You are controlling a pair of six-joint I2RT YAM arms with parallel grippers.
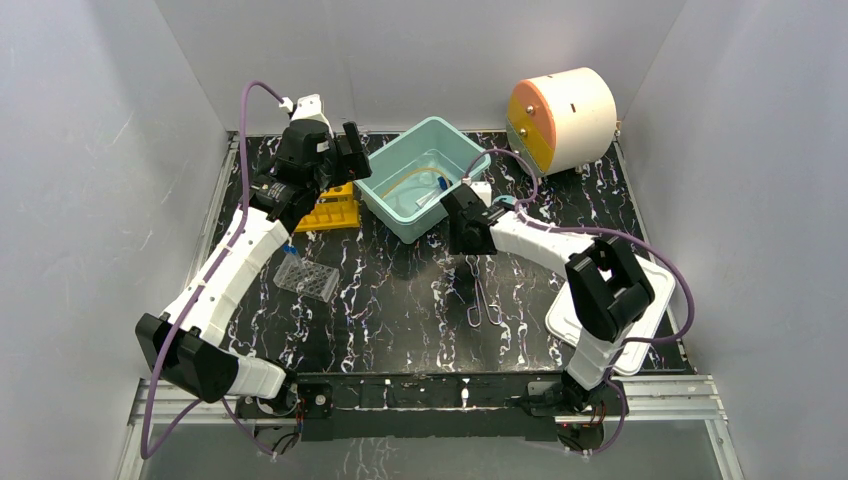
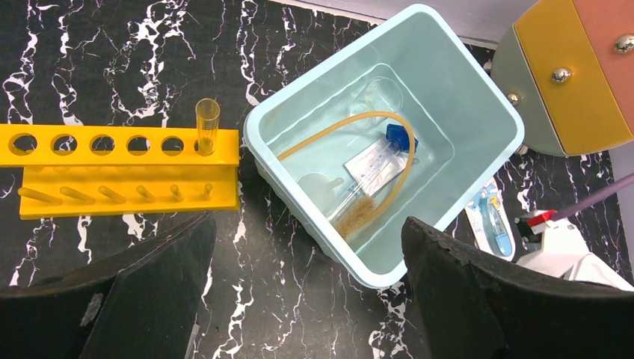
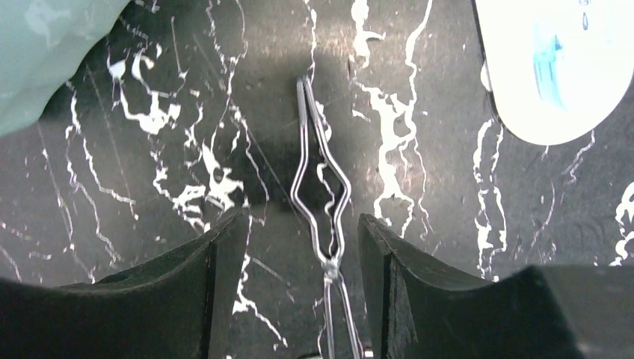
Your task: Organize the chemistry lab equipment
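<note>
The yellow holed tube rack [image 2: 119,168] lies left of a teal bin [image 2: 478,97] and holds one amber tube [image 2: 207,127]. In the bin lie the amber rubber tubing [image 2: 351,127], a blue-capped tube [image 2: 377,161], a thin brush [image 2: 355,213], a white card and a glass dish [image 2: 385,93]. My left gripper [image 2: 310,284] is open and empty above the table between rack and bin; it also shows in the top view [image 1: 345,160]. A pair of metal crucible tongs lies flat on the table. My right gripper [image 3: 303,232] is open, its fingers on either side of the tongs.
A clear plastic well rack [image 1: 307,277] lies near the left arm. A white tray [image 1: 640,275] sits under the right arm. A white drum with an orange face [image 1: 560,115] stands at the back right. A small blue-and-white packet [image 2: 493,221] lies beside the bin.
</note>
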